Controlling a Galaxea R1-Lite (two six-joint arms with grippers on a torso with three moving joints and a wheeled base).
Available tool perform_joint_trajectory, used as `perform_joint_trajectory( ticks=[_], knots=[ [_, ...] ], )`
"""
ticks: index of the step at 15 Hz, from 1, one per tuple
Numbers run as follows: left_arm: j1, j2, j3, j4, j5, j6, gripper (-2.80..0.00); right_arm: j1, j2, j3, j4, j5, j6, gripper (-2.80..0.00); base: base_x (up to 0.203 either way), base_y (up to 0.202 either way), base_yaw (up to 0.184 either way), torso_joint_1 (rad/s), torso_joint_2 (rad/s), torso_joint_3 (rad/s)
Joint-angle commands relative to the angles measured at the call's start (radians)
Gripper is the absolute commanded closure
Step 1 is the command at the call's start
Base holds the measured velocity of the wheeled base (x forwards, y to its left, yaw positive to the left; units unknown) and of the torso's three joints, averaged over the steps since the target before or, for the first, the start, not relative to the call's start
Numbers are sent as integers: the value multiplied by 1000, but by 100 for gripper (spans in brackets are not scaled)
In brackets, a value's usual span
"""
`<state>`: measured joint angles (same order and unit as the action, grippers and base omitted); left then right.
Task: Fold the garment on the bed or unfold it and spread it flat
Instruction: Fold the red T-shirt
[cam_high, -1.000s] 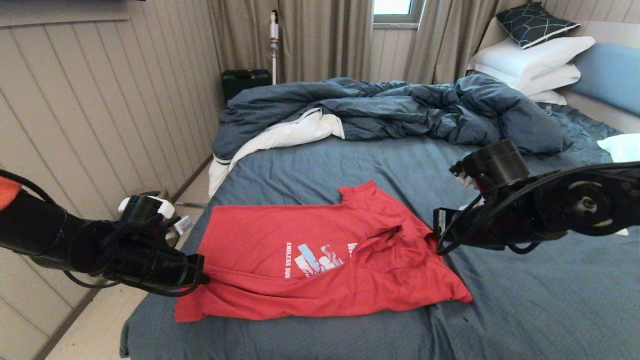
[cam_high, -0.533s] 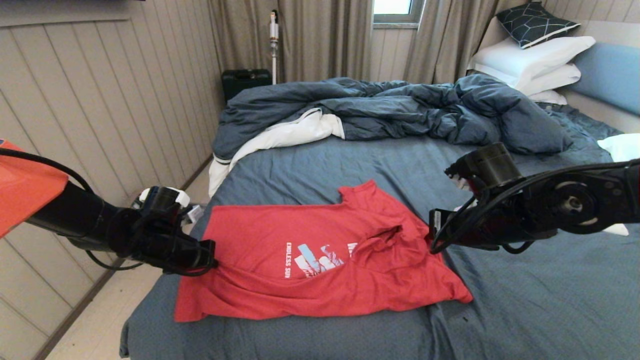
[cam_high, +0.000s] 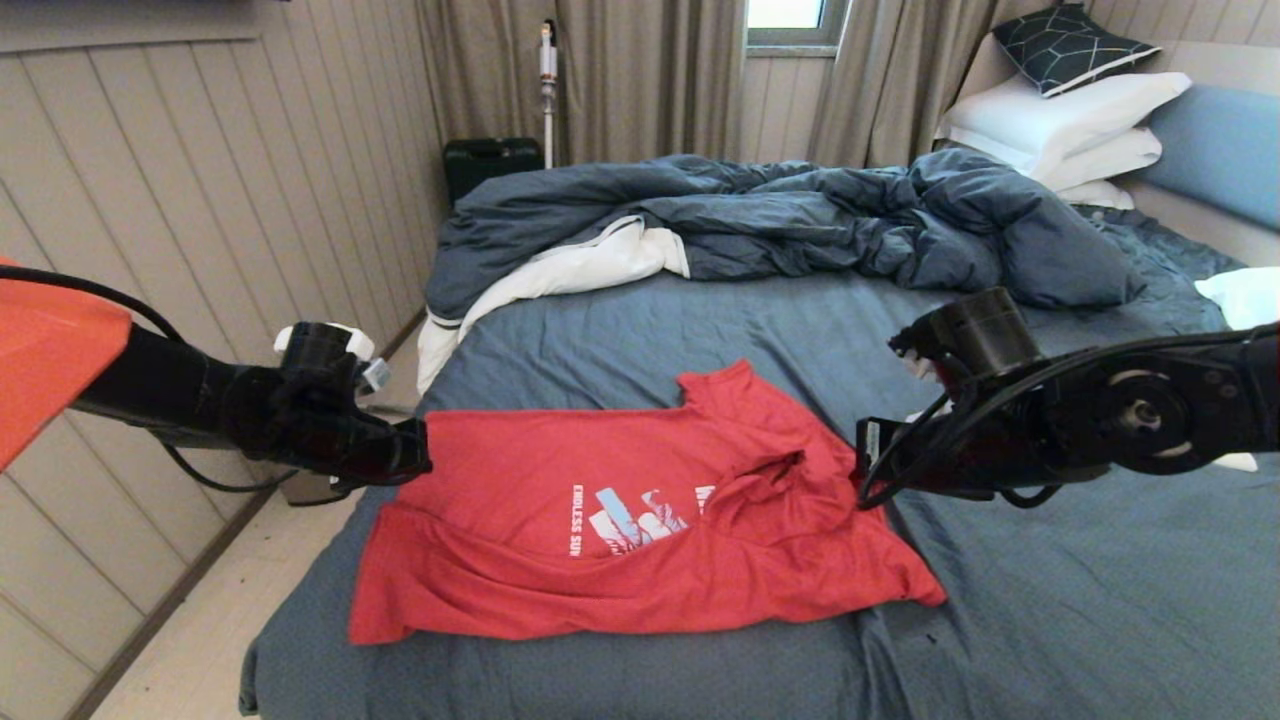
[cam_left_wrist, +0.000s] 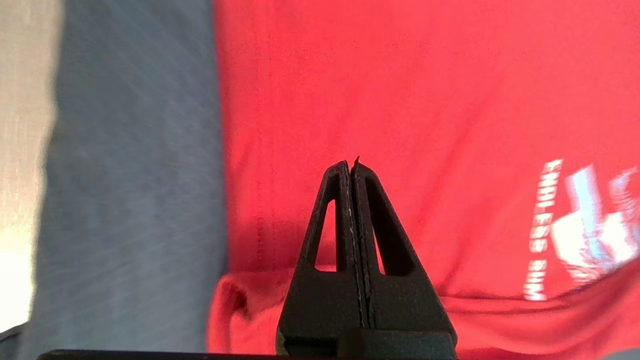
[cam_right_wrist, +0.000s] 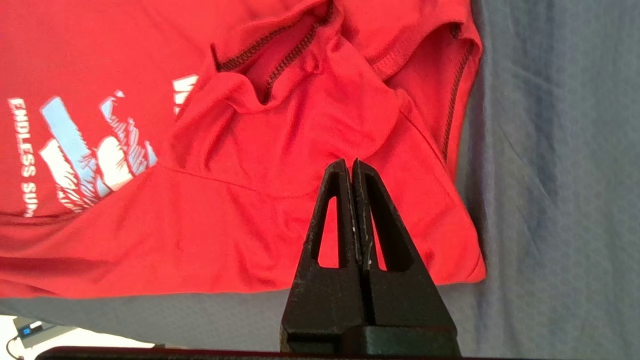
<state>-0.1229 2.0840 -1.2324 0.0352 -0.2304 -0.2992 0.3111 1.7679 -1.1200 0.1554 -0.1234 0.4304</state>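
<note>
My left gripper (cam_high: 425, 462) sits at nine o'clock of the garment (cam_high: 620, 520), over its hem edge, fingers (cam_left_wrist: 345, 200) pressed together with nothing between them. Garment lies rumpled on the near half of the bed (cam_high: 700, 320), print partly folded under. At three o'clock, my right gripper (cam_high: 862, 470) hangs by the collar, fingers (cam_right_wrist: 345, 200) likewise closed and empty.

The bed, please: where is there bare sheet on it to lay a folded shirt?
The bed has bare sheet between the red T-shirt and the rumpled duvet, and near its front right corner. The middle front is crowded: T-shirt, left gripper, right gripper.
</note>
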Motion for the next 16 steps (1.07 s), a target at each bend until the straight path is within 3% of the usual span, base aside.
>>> perform_joint_trajectory(
  ticks=[1, 5, 10, 14, 15, 16],
  knots=[
    [31, -52, -20, 18, -6, -4, 0, -6, -5, -9, 0, -1, 2, 0, 0, 0, 0, 0, 0, 0],
    [140, -149, -13, 46, -8, -5, 0, -72, -7, -44, -3, -6, -22, 0, 0, 0, 0, 0, 0, 0],
    [226, -315, 215, 55, -7, 5, 0, -133, -27, 40, -5, 2, -45, 0, 0, 0, 0, 0, 0, 0],
    [241, -377, 315, 58, -29, 10, 0, -167, -28, 77, -4, 39, -51, 0, 0, 0, 0, 0, 0, 0],
    [241, -381, 318, 68, -29, 17, -280, -181, -27, 87, 0, 40, -69, 0, 0, 0, 0, 0, 0, 0],
    [241, -383, 310, 95, -29, 28, -280, -190, -29, 107, -3, 42, -101, 0, 0, 0, 0, 0, 0, 0]
  ],
)
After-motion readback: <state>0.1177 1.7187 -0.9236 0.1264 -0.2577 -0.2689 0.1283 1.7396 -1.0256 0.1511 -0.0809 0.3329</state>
